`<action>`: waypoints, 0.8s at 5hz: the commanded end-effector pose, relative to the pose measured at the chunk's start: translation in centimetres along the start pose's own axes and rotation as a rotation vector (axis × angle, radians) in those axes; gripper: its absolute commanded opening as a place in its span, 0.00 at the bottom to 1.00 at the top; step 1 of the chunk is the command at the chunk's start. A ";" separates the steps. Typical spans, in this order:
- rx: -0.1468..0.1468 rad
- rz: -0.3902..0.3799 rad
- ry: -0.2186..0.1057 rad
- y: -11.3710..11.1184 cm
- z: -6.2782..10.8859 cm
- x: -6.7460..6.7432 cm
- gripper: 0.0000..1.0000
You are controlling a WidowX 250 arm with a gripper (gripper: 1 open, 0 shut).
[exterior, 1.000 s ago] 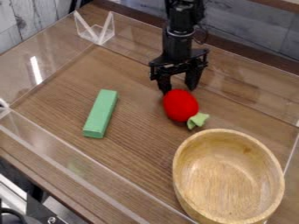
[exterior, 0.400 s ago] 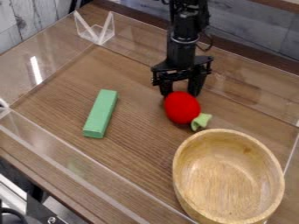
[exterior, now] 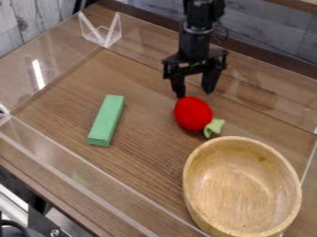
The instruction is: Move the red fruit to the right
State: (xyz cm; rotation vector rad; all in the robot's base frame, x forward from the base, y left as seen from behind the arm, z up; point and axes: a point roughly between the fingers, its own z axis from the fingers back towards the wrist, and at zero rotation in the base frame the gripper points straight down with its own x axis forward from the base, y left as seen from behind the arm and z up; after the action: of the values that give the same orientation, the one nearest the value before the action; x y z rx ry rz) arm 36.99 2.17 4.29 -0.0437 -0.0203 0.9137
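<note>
red fruit [exterior: 191,113] on wooden table [exterior: 148,83], hand [exterior: 195,90] just above it, fingers apart, empty

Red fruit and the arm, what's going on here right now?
The pincer hangs open above and behind the red fruit, holding nothing. The fruit lies on the wooden table, near the rim of the wooden bowl. A green block lies off to the side, untouched.

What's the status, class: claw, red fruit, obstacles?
Claw open, empty, above table. Red toy fruit on wooden table, untouched. Round wooden bowl close by, front right.
</note>
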 end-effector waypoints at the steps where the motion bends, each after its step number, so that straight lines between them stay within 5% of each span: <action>1: -0.038 -0.058 -0.044 -0.6 1.7 0.6 1.00; 4: -0.001 -0.172 -0.029 0.1 0.7 1.0 1.00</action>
State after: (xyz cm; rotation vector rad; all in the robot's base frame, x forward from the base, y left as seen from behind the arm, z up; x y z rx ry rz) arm 36.45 2.45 2.87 -0.0150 0.0159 0.7410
